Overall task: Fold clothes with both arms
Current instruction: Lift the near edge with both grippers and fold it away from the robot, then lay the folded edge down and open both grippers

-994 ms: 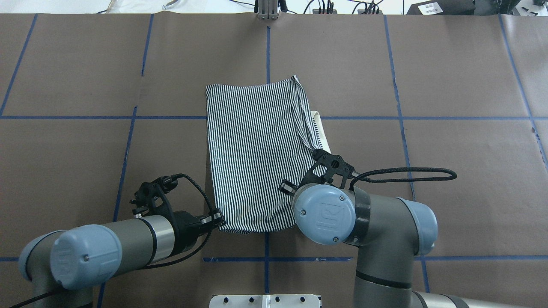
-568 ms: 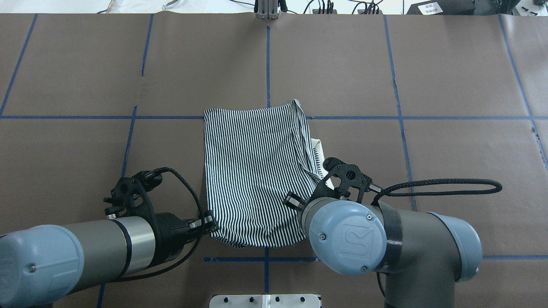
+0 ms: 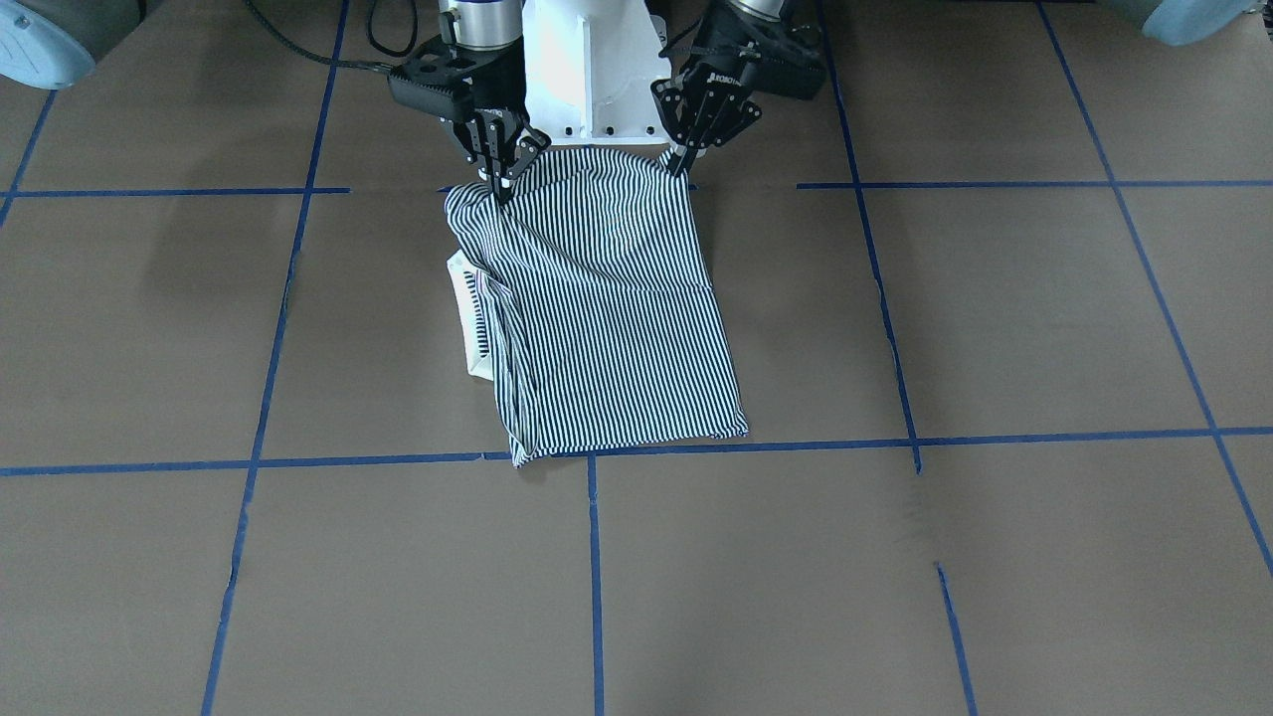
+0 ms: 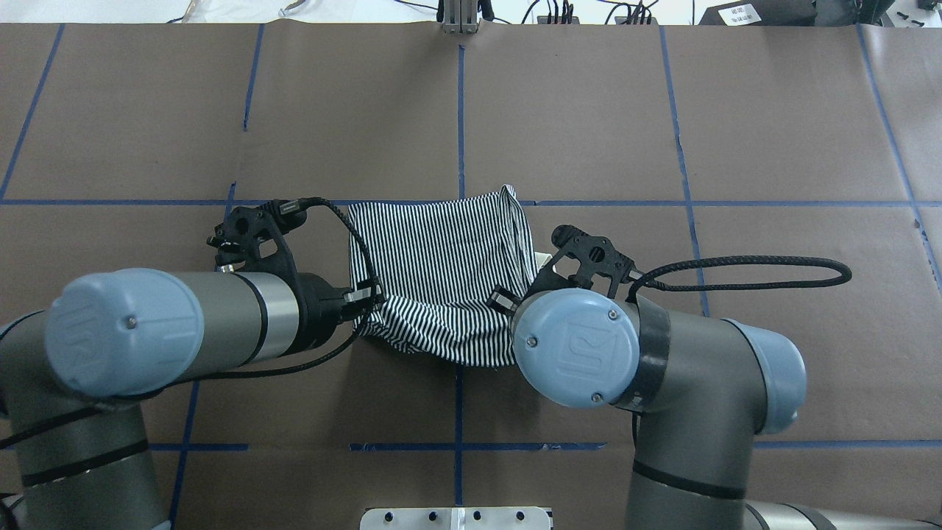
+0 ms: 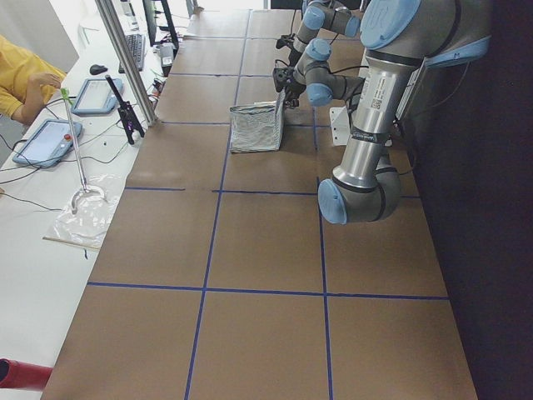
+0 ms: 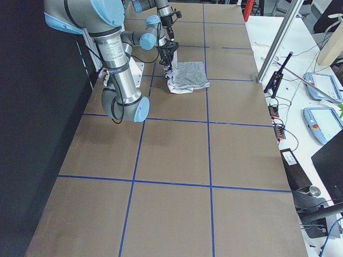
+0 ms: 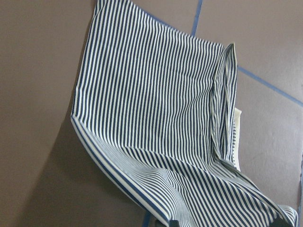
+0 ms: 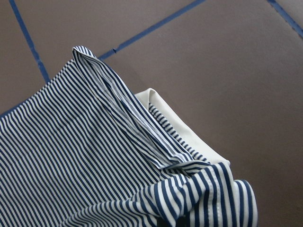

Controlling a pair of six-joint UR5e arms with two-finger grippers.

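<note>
- The table (image 3: 995,318) carries the far half of the striped polo shirt (image 3: 607,328), which stretches away from both claws.
- The left gripper (image 3: 684,164) and the right gripper (image 3: 500,184) each pinch one near corner and hold it lifted, probably so that the edge folds over evenly.
- The cream collar (image 3: 459,288) shows just beyond the right gripper.

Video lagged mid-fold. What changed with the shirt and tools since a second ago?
The left tool and right tool dragged the shirt toward the robot, then raised its near edge; the far edge slid back to the tape line. Both grips stayed shut; the collar still peeks out.
</note>
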